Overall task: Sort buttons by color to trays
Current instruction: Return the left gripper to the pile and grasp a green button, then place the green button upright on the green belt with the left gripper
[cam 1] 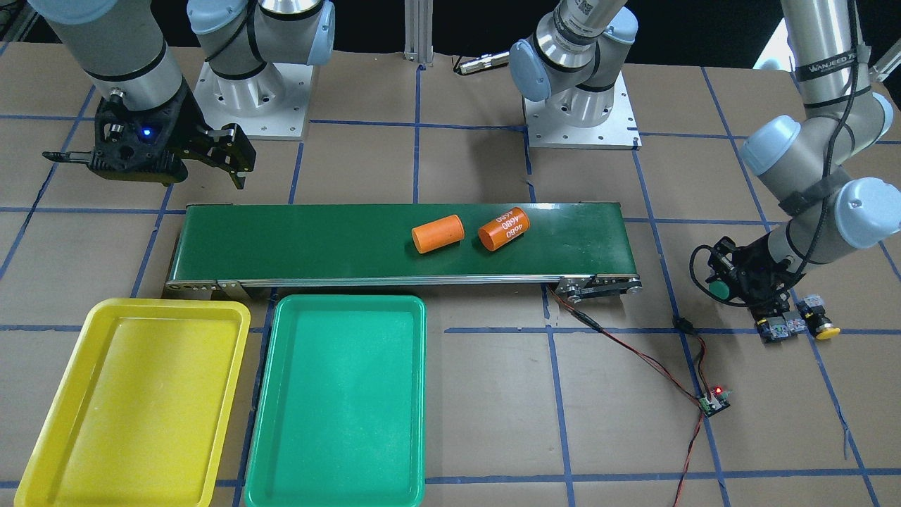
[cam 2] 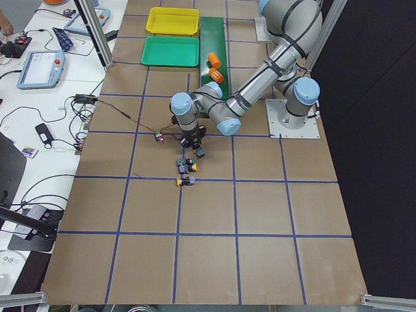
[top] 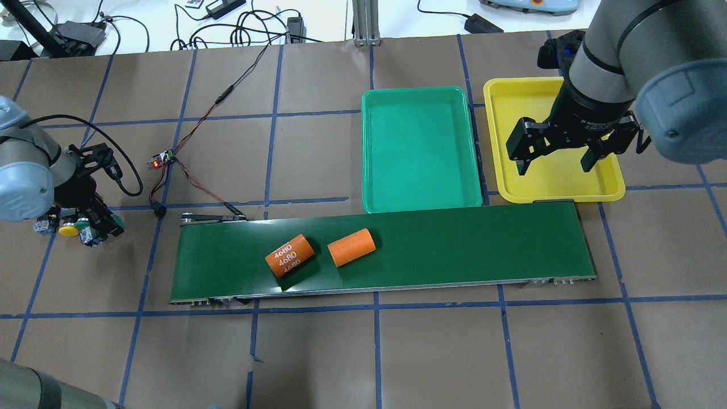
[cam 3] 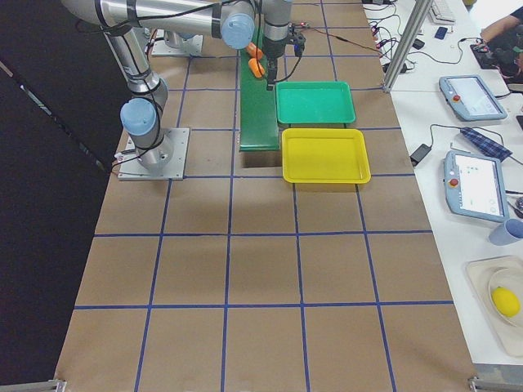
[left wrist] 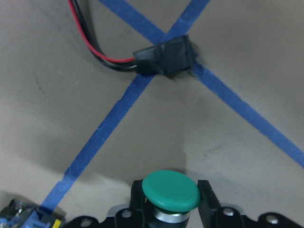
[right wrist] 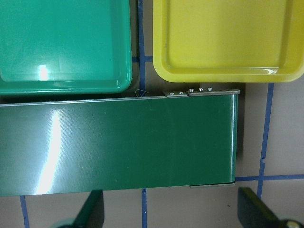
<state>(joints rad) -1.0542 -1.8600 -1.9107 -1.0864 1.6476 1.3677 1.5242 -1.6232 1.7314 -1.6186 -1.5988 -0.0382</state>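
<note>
Count on worktop (cam 1: 450, 436): buttons (cam 1: 822, 327) 4 | yellow tray (cam 1: 141, 401) 1 | green tray (cam 1: 345, 401) 1 | orange cylinders (cam 1: 437, 233) 2 | conveyor belt (cam 1: 295, 243) 1 | small circuit board (cam 1: 714, 403) 1

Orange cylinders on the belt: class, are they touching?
Apart. The overhead view shows bare green belt between the marked cylinder and the plain cylinder.

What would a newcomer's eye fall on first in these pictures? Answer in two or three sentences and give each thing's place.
The bright yellow tray and green tray lie empty side by side along one edge of the dark-green conveyor belt, on which two orange cylinders lie. Beyond the belt's end far from the trays, the left gripper is shut on a green button, beside other buttons on the table.
</note>
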